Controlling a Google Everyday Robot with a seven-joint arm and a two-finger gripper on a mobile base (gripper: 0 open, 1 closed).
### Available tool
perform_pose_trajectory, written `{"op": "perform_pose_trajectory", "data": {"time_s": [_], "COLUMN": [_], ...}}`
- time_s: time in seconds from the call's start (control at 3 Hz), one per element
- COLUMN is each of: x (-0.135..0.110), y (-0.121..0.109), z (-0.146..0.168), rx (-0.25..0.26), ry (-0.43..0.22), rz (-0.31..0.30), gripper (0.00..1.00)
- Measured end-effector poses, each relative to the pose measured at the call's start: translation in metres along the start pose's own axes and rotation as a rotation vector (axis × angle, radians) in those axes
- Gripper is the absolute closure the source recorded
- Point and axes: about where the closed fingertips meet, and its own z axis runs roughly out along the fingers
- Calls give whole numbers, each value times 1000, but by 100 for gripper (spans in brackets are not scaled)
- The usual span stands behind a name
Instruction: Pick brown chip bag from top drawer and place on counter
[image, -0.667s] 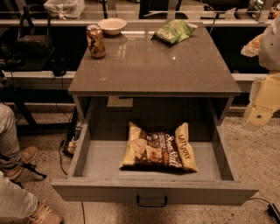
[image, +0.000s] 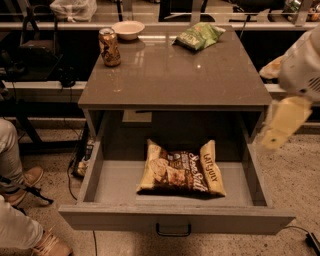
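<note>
Change: claw (image: 282, 125) edged left; now right of frame, beside top drawer (image: 175, 220)
Claw state: open
Brown chip bag (image: 180, 174): flat in open drawer, lower centre; untouched
Left: grasp, lift, set on tabletop (image: 175, 75)

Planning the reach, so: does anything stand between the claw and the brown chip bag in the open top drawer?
Nothing visible does. The brown chip bag lies uncovered and alone in the top drawer. The claw hangs off to its right, near the drawer's right wall. Only that low wall lies between them.
</note>
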Motion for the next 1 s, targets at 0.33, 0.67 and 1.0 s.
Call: {"op": "perform_pose_trajectory", "data": {"time_s": [0.33,0.67,1.0], "x": [-34,-71,-71], "y": [2,1,1], "z": [84,170,170], "rx": [-95,-154,-155], "ry": [-162,-284,-284], "rz": [37,101,100], "gripper": [0,0,0]}}
